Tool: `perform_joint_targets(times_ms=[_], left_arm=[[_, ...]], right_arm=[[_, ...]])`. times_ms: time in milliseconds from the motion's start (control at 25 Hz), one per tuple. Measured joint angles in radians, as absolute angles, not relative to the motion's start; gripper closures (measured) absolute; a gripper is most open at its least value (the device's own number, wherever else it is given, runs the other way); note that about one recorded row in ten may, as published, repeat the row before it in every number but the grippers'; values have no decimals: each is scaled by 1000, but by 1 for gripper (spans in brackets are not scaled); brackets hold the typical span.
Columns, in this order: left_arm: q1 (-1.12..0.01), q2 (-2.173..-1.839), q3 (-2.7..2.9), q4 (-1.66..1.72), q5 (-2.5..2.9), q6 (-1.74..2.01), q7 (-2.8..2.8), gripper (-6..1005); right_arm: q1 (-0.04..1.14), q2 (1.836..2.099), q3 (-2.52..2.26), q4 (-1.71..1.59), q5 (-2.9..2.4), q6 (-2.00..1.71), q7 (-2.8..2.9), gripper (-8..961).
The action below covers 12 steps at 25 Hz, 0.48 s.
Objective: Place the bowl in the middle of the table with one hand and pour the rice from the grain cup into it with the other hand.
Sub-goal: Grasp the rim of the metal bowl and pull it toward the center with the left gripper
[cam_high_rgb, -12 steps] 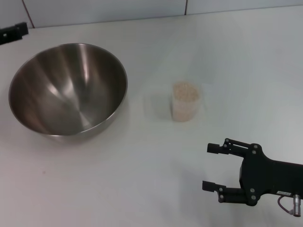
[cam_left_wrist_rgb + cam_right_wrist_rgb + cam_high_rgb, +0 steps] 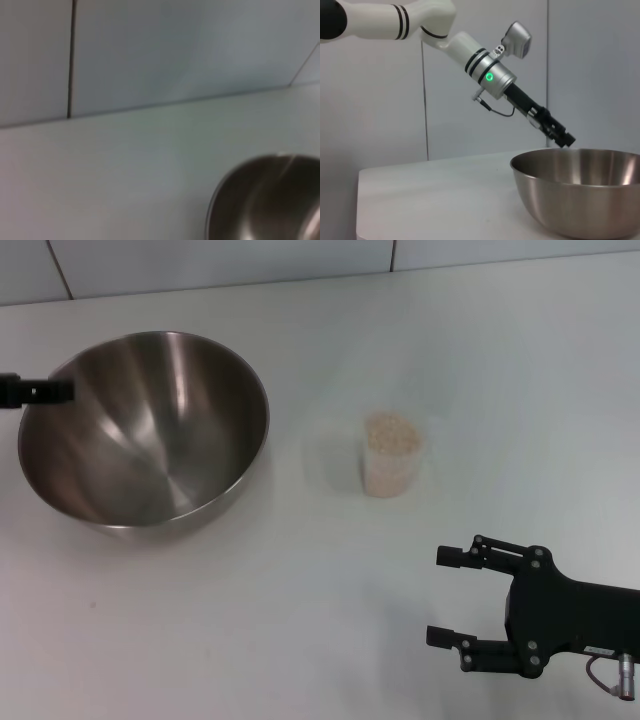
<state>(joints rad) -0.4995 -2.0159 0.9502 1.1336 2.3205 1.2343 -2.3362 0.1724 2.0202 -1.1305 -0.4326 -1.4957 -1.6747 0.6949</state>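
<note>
Two hands are sharing this job, and nearest the camera the right hand [image 2: 445, 595] is hovering low over the front right of the worktop [image 2: 300, 640], its black fingers spread wide with nothing between them, pointing across toward the middle. That posture reads as waiting, since it is lined up roughly with the grain cup [image 2: 391, 455] but is sitting well apart from it. The cup is standing upright a little farther back, near the centre, filled close to the brim with rice [image 2: 391, 434], and nothing is touching it; it is likely being left alone until the bowl is in place, because pouring needs a target under the lip. To the left of the cup, with a clear gap of bare worktop between them, the bowl [image 2: 145, 430] is resting upright and empty, off toward the left side and so not yet in the middle. Farthest back at the left edge, the left hand [image 2: 45, 390] is reaching in at the bowl's far-left rim; the right wrist view shows its tip [image 2: 560, 136] angled down just above that rim [image 2: 575, 152], seemingly to take hold of the thin edge for a drag or lift. Whether its fingers are spread or closed, I cannot tell.
</note>
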Motion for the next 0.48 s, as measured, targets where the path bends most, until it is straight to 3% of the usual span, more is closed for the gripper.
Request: perform_joint_targets(times_ms=[480], left_arm=[[-531, -2026, 963, 1061, 2406, 1239, -2328, 241]], right_arm=[[172, 2022, -1130, -434, -1497, -1672, 695, 176]])
